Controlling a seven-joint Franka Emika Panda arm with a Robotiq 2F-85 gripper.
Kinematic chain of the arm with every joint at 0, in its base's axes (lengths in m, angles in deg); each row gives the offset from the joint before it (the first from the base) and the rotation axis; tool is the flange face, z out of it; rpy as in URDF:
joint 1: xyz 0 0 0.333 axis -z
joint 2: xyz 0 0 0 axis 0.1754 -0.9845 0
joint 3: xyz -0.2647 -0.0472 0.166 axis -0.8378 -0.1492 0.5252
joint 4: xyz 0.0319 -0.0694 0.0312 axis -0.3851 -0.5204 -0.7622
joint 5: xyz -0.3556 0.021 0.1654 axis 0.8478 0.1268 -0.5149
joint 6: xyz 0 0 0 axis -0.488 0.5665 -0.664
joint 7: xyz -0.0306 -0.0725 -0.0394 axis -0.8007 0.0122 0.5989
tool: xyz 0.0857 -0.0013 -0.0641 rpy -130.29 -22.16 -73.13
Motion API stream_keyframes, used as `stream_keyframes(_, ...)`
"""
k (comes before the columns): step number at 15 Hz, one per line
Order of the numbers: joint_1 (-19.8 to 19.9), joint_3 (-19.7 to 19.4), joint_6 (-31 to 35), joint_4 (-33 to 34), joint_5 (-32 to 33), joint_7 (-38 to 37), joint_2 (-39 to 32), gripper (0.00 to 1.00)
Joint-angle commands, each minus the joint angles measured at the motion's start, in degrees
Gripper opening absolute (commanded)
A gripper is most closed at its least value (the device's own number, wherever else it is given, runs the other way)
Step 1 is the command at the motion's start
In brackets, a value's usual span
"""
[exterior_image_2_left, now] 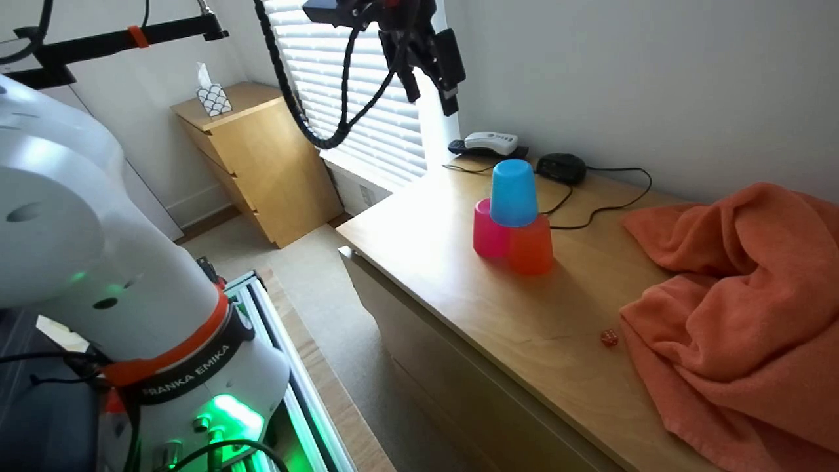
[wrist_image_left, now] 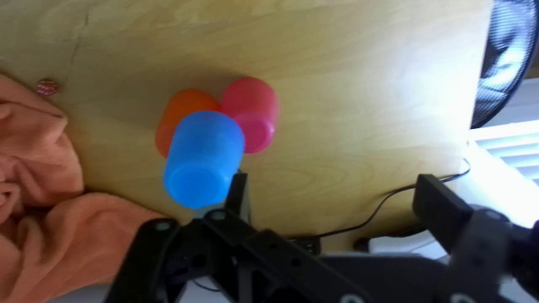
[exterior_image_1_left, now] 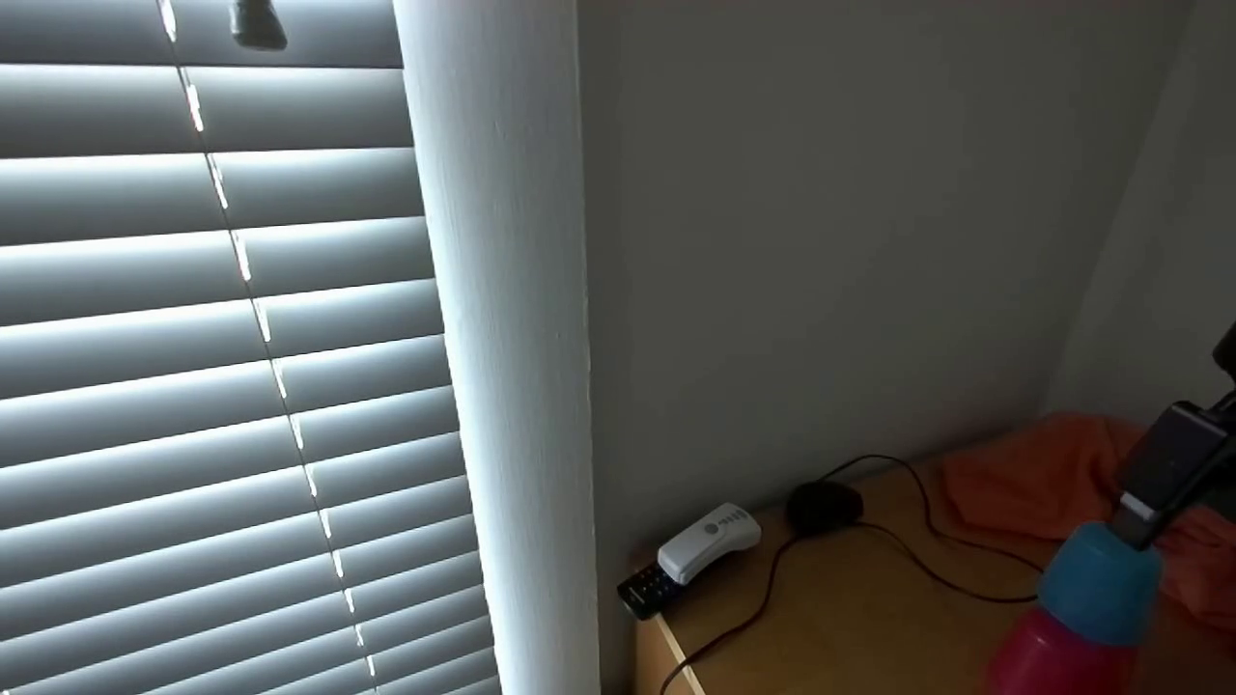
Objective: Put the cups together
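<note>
A blue cup (exterior_image_2_left: 514, 195) stands upside down on top of a pink cup (exterior_image_2_left: 489, 231) and an orange cup (exterior_image_2_left: 533, 246). The pink and orange cups stand upside down side by side on the wooden dresser top. In the wrist view the blue cup (wrist_image_left: 204, 155) partly covers the orange cup (wrist_image_left: 184, 110) and the pink cup (wrist_image_left: 251, 109). The blue cup (exterior_image_1_left: 1101, 584) and pink cup (exterior_image_1_left: 1060, 658) also show in an exterior view, where the orange cup is hidden. My gripper (exterior_image_2_left: 430, 99) is open and empty, above the dresser and apart from the cups; its spread fingers (wrist_image_left: 332, 183) show in the wrist view.
An orange cloth (exterior_image_2_left: 741, 301) lies on the dresser, with a small red die (exterior_image_2_left: 609, 337) beside it. A black device (exterior_image_2_left: 561, 168) with a cable (exterior_image_2_left: 613, 211) and a white remote (exterior_image_2_left: 490, 142) on a black remote lie near the wall. Window blinds (exterior_image_1_left: 222, 386) are beside the dresser.
</note>
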State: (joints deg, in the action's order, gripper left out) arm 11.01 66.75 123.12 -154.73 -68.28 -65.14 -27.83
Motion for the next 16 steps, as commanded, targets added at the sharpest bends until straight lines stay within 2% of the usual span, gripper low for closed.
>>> stream_keyframes(1,4.92,-0.20,3.32,1.17,6.30,-3.41,-3.35,1.00)
stream_keyframes(6,7.31,-3.73,3.38,3.52,6.42,-2.39,-8.39,1.00)
stream_keyframes(10,6.54,-7.36,1.57,6.02,5.15,3.83,-13.26,1.00)
stream_keyframes(16,5.16,-9.21,1.16,8.22,2.06,9.72,-19.36,1.00)
